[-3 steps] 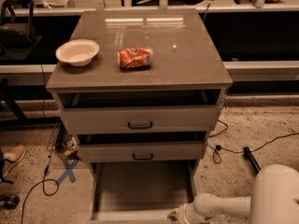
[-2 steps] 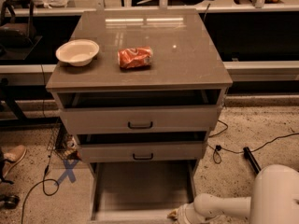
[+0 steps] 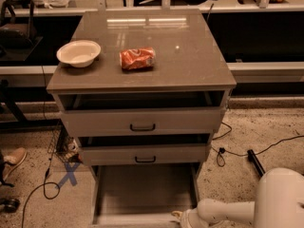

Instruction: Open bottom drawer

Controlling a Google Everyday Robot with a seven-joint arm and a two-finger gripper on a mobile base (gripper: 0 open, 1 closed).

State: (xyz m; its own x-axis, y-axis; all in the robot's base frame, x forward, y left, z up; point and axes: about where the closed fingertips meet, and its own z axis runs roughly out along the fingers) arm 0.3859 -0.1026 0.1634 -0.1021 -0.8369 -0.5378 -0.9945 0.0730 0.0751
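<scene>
The bottom drawer (image 3: 142, 189) is pulled far out of the cabinet, and its plain grey inside shows from above. Its front edge lies at the bottom of the view and its handle is out of view. My gripper (image 3: 182, 218) is at the drawer's front right corner, low in the view, on the end of my white arm (image 3: 228, 212), which comes in from the right.
The top drawer (image 3: 142, 122) and middle drawer (image 3: 145, 154) stand slightly open above it. A white bowl (image 3: 79, 52) and a red crushed can (image 3: 137, 58) sit on the cabinet top. Cables, a blue tape cross (image 3: 69, 173) and a shoe (image 3: 14, 158) lie on the floor.
</scene>
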